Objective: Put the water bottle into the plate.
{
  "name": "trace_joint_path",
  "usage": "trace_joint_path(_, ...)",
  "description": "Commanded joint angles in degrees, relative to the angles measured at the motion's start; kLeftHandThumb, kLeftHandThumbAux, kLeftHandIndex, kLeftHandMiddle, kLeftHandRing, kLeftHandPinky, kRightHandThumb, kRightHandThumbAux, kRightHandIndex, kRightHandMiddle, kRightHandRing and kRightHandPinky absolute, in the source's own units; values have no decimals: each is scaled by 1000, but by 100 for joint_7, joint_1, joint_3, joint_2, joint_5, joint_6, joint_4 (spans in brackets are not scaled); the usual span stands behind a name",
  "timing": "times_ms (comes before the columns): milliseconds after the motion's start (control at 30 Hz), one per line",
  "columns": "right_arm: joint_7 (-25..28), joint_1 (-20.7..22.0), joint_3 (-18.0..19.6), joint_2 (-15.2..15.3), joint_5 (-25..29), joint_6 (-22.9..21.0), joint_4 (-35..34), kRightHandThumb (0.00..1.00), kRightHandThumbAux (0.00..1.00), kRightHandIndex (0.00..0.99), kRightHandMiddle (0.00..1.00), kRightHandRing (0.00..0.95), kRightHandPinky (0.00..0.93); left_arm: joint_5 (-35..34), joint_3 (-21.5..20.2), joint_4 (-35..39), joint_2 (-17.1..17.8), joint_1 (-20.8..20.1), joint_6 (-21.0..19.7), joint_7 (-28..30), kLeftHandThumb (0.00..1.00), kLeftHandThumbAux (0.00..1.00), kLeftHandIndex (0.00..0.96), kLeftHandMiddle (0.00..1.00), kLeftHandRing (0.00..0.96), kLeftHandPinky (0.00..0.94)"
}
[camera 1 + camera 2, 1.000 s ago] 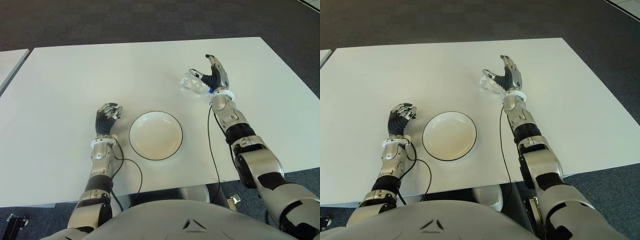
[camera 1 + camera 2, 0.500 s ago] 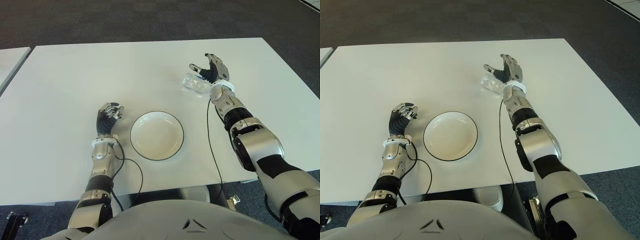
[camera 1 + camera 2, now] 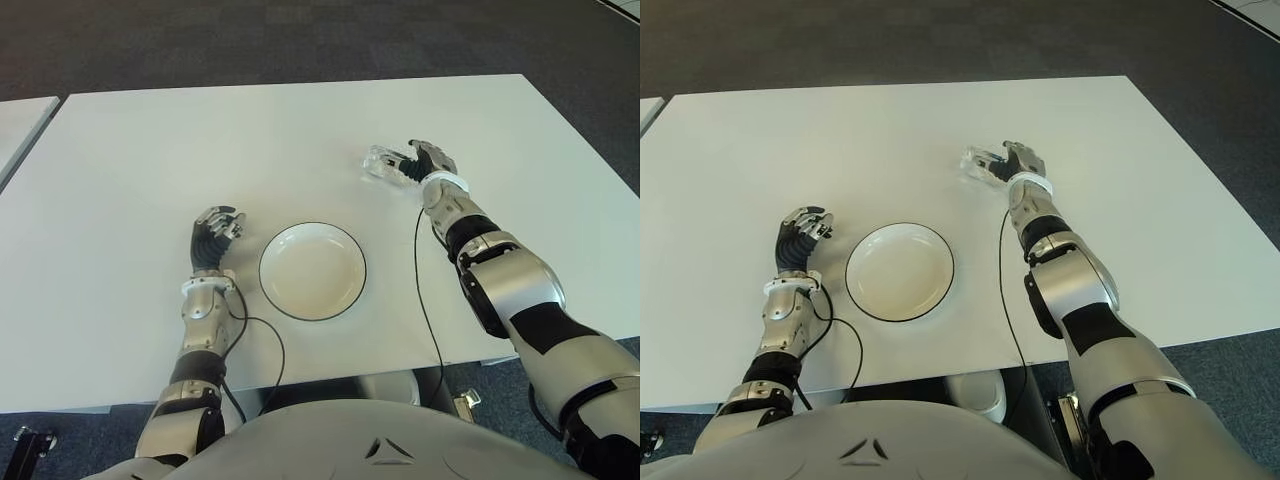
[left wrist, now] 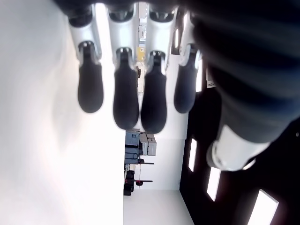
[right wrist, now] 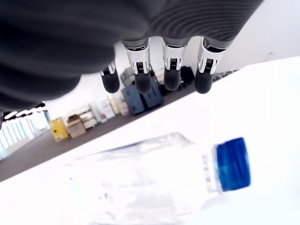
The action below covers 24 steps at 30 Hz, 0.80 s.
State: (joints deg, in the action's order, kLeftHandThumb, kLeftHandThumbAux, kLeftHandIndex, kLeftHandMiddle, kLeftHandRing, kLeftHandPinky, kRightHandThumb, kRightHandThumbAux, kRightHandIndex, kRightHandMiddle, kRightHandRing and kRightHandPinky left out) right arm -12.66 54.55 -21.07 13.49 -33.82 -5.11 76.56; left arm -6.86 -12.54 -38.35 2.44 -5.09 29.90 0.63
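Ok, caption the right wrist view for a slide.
Right hand, fingers open, poised over a clear water bottle with blue cap, lying on the white table.

A large white rectangular table point(image 3: 150, 150) fills most of the eye views, its top evenly lit. Behind it, across the upper part of the frame, lies dark grey carpeted floor point(image 3: 250, 40). At the left edge, the corner of a second white table point(image 3: 18, 120) shows just beside the first.

Clear glossy plastic water bottle point(image 5: 140, 178), glossy white plate point(image 3: 312, 271), smooth matt white table point(image 3: 150, 150).
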Motion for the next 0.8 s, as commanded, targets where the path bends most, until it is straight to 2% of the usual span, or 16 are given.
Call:
trace_joint_path(33,237,-28,-171,-84,-126,-149,159,631,206,0,0,0,0,-26,-7,-197,-57,205,-225,-16,713,708,436,614,589,579)
trace_joint_path(433,865,-25,-792,-164,-588,-489,308,675,252,0,0,0,0,-38,-15,-180,-50,238,-175,1,712,708,436,606,581,570)
trace_joint_path(800,1484,-46,-1201,-197,-924,-731,373,711,299,0,0,0,0,-85,3,-90,-52,303,-177,76,712,708,436,606,580,570)
